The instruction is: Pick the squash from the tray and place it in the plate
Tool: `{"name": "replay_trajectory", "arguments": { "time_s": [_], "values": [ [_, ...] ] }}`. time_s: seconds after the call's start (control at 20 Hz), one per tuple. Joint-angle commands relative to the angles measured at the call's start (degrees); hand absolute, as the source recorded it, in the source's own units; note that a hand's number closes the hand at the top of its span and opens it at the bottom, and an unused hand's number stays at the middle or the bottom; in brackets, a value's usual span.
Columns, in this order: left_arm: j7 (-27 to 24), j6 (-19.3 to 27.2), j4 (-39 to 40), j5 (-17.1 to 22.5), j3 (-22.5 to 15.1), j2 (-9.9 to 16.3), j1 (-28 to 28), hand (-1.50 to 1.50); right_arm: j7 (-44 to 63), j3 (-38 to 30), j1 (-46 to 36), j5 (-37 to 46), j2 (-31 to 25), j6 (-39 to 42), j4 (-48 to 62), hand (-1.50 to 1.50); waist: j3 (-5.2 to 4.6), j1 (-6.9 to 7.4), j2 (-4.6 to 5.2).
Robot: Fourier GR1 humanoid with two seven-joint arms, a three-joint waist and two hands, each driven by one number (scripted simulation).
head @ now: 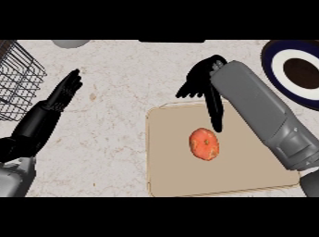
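Observation:
An orange squash (pixel 204 144) lies near the middle of the tan tray (pixel 175 176) at the lower centre. My right hand (pixel 204 81) hovers over the tray's far edge, fingers straight and open, its thumb reaching down to just above the squash without holding it. The plate (pixel 278 69), dark blue with a white ring and brown centre, sits at the upper right, partly cut off by the edge. At the left my left hand (pixel 64 92) rests open with fingers pointing up, away from the tray.
A black wire basket (pixel 11 83) stands at the upper left corner. A grey round object (pixel 71 43) peeks in at the top edge. Speckled counter (pixel 121 134) lies between my left hand and the tray.

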Motion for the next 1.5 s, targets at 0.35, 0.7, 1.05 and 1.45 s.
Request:
{"name": "replay_trajectory", "arguments": {
  "time_s": [0.35,0.7,1.05,1.45],
  "values": [
    [2.1,-1.3,-1.8,-1.6,2.7,-0.8,0.4,0.00,-0.8,0.4,2.2,3.7,3.3,7.2,0.2,-1.50,0.00,-0.61,-0.33],
    [0.4,-1.6,-2.0,-2.9,2.7,-2.8,1.9,0.00,-3.0,4.3,10.4,8.1,2.2,8.6,-5.1,-1.50,0.03,-0.77,-0.32],
    [1.3,-2.6,-0.9,-3.0,4.6,-2.6,1.5,0.00,-1.4,6.0,15.1,8.2,2.9,9.3,-8.4,-1.50,0.00,-1.12,-0.43],
    [2.5,-2.4,-0.5,-4.0,4.5,-3.9,-0.6,0.00,0.5,8.8,19.9,7.7,2.3,10.5,-14.1,-1.50,-0.02,-1.93,-0.67]
  ]
}}
